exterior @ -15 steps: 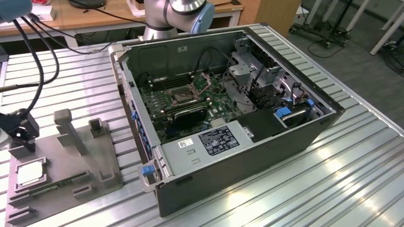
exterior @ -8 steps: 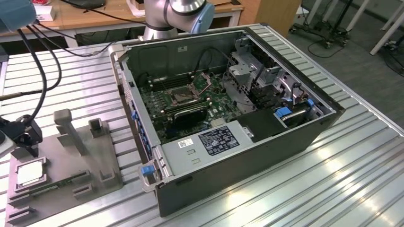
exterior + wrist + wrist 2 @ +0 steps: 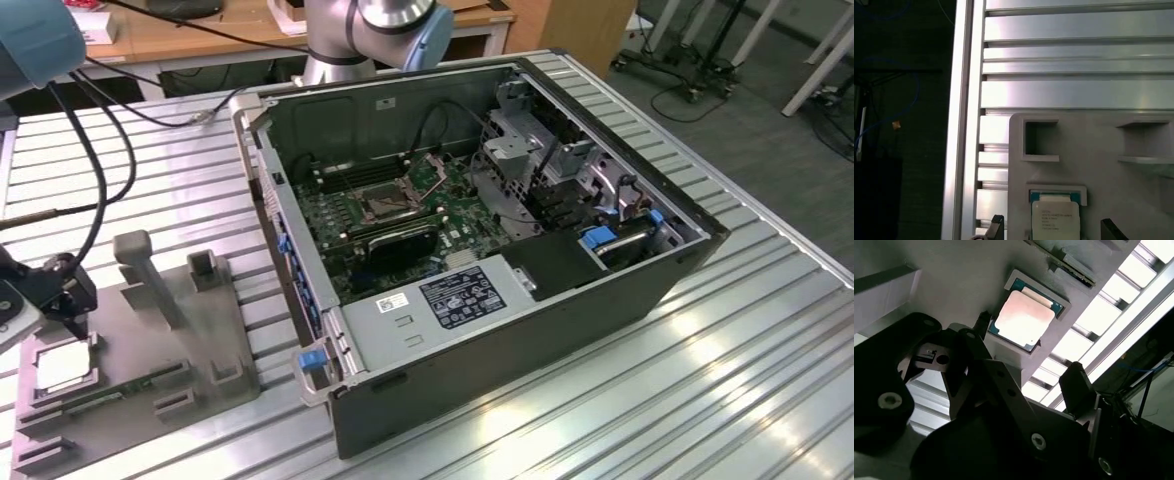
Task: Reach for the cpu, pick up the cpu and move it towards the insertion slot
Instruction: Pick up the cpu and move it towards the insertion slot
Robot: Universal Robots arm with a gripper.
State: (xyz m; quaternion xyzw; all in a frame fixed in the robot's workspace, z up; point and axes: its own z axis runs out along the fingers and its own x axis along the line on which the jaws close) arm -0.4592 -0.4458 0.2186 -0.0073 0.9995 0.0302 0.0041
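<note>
At the near edge on the exterior view's left, a grey plastic moulded holder [image 3: 134,345] sits on the ribbed aluminium table [image 3: 747,380]. Its square pocket cradles the cpu [image 3: 63,368], a small flat chip with a pale silvery face, so the chip lies level and face-up where fingers can drop on either side of it. Just beside that pocket, a long green circuit strip [image 3: 114,395] lies in its own slot of the same holder.

The black two-fingered gripper [image 3: 67,315] hangs directly above the chip. In both wrist views its jaws are spread, one finger on each side of the pocket, with the cpu [image 3: 1021,317] between them and free of both. Nothing is grasped yet, so I judge this the end of the reach.

Farther off, at mid-scene, the dark open-sided computer case [image 3: 627,290] lies on its side so its green circuit board [image 3: 461,195] faces up. The insertion slot [image 3: 383,203], a square socket with a shiny metal frame, sits on that board well apart from the chip.
</note>
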